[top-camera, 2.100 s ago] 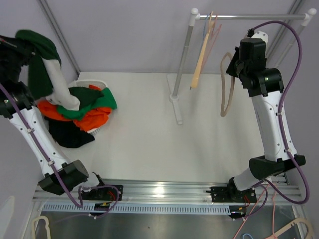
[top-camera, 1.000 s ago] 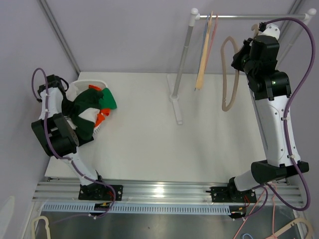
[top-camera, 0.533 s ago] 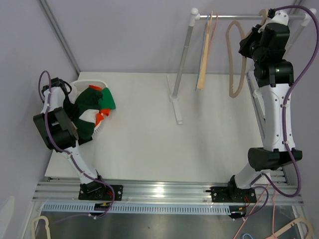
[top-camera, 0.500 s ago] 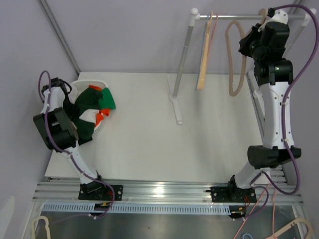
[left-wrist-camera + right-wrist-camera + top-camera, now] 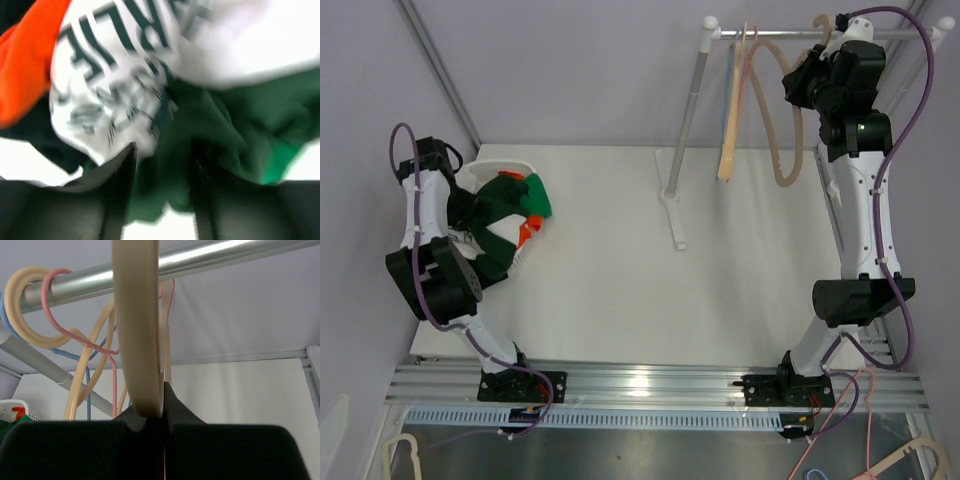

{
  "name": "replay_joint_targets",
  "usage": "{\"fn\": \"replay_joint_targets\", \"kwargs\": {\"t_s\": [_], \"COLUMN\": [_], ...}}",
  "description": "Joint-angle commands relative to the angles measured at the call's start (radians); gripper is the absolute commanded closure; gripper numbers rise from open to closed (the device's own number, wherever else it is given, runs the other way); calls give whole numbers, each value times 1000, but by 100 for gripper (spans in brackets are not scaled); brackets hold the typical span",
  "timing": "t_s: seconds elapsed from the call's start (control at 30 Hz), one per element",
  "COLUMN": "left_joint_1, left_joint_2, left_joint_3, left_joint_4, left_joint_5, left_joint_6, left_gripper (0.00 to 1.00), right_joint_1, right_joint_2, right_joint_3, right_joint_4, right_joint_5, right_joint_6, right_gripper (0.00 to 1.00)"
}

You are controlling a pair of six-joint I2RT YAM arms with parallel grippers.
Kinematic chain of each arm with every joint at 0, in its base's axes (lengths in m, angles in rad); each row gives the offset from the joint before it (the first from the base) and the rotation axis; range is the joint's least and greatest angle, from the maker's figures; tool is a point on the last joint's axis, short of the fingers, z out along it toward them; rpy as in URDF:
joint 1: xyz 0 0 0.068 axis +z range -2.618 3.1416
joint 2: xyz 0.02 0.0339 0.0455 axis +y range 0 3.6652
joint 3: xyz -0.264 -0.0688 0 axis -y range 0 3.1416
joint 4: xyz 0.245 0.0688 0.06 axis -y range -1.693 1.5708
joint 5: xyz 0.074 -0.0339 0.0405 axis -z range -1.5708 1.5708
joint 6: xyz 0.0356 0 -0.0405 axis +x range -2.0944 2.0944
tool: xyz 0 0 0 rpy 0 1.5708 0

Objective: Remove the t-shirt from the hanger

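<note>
Left gripper fingers spread, just above the t-shirt. Shirt is green and white, on the clothes heap in the basket at the table's 9 o'clock. Right gripper pinches the beige hanger at 1 o'clock, up by the rail.

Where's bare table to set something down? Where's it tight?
Free: table between clothes pile and rack post; also between rack post and right arm. Crowded: far-left corner, basket heaped with clothes, left tool over it.
</note>
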Motion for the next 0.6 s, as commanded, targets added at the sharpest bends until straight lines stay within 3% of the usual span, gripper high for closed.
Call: {"fn": "replay_joint_targets", "kwargs": {"t_s": [0.0,0.07,0.37,0.4,0.57], "left_joint_1": [-36,-50,-53,-53,-52], "left_joint_2": [-153,-165,-90,-91,-104], "left_joint_3": [46,43,97,95,118], "left_joint_4": [-1,27,-7,-2,-7], "left_joint_5": [17,-6,17,17,103], "left_joint_6": [-1,19,45,50,58], "left_gripper": [45,23,22,1,1], "right_joint_1": [-6,-7,-6,-6,-4], "right_joint_2": [5,20,86,106,161], "right_joint_3": [35,45,107,120,173], "right_joint_4": [87,76,90,87,88], "right_joint_5": [-42,-46,-93,-91,-117], "right_joint_6": [-16,-14,-4,-4,9], "right_gripper": [100,100,100,100,100]}}
